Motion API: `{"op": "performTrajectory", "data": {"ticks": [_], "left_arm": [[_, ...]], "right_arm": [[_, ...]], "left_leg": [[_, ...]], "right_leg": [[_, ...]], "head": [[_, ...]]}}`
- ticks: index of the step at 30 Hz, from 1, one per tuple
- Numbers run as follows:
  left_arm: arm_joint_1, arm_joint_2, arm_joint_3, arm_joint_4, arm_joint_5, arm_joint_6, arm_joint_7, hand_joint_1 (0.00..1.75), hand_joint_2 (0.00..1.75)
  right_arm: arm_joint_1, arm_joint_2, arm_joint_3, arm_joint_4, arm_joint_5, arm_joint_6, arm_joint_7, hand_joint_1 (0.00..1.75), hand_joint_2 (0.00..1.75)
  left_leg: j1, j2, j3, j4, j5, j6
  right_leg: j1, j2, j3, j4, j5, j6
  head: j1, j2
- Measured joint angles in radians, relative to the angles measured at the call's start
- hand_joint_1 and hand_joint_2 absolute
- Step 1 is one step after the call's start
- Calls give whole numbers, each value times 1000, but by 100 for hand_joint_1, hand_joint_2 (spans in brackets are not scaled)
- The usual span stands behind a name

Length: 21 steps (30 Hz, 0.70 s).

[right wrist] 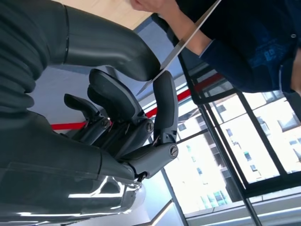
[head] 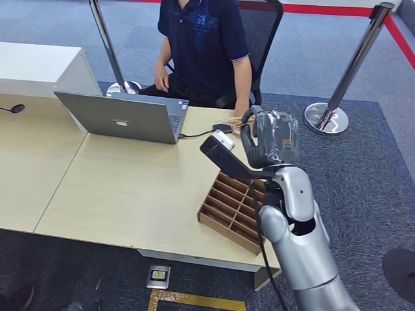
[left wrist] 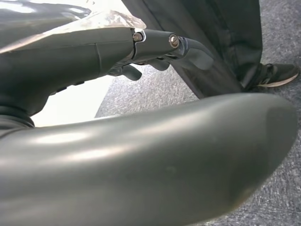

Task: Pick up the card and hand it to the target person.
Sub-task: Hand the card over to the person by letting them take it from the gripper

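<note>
**benchwatcher:** ok so the right hand [head: 272,137] is up by the far corner of the desk [head: 122,188], and in the wrist view it's got the card [right wrist: 184,40] pinched edge-on between thumb and a finger [right wrist: 165,106], other fingers curled loosely behind. The far end of the card isn't at the person's hand [right wrist: 149,4]. They haven't actually got a grip on it.

**deskside_dan:** that's the bit I'd worry about. It's only held by one thin edge, so if the robot lets go before the person [head: 205,45] has it, I reckon it drops onto the desk or down into that divided wooden tray [head: 232,207] sitting right below the arm.

**benchwatcher:** or the opposite, it hangs on while they pull and the card bends.

**deskside_dan:** what's the left hand [left wrist: 167,47] doing?

**benchwatcher:** hanging down, fingers roughly straight, nothing in it from what I can see.

**deskside_dan:** clutter?

**benchwatcher:** open laptop [head: 122,116] with a cable [head: 198,135] running toward a dark phone-ish thing [head: 222,127] near the person's hand. A low swing could clip those. Stanchion [head: 342,84] off to the right, well clear.
</note>
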Motion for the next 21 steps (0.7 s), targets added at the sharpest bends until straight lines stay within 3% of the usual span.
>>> {"op": "performTrajectory", "data": {"ticks": [8, 15, 21], "left_arm": [[-3, -2, 0, 0, 4, 1, -1, 0, 0], [-5, -3, 0, 1, -2, 1, -1, 0, 0], [-5, -3, 0, 2, -13, 0, -1, 0, 0]], "right_arm": [[-106, 41, 2, 108, -22, 1, 22, 172, 175], [-255, 85, 1, 384, 73, -90, 144, 175, 175], [-308, 102, 0, 567, 139, -118, 230, 175, 175]], "left_leg": [[0, 0, 0, 0, 1, 0], [0, 0, 0, 0, 1, 0], [0, 0, 0, 0, 1, 0]], "right_leg": [[0, 0, 0, 1, 0, 0], [0, 0, 0, 1, 1, -1], [0, 0, 0, 1, 1, -1]], "head": [[0, 0], [0, 0], [0, 0]]}}
